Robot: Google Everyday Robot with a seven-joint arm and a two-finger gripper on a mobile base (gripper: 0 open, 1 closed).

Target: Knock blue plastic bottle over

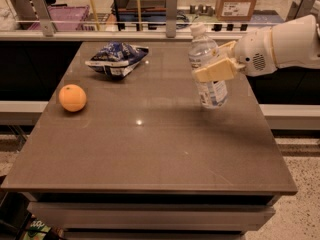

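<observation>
The blue plastic bottle [209, 84] is clear, with a white cap and a white-and-blue label. It is at the right side of the table, tilted with its cap leaning left. My gripper [214, 60] comes in from the right on a white arm [280, 46]. Its tan fingers [216, 70] are shut around the bottle's middle. I cannot tell whether the bottle's base touches the table [150, 149].
An orange [72, 97] lies at the left side of the table. A blue-and-white snack bag [116, 59] lies at the back. A railing with posts [171, 7] runs behind the table's far edge. The floor drops away on the right.
</observation>
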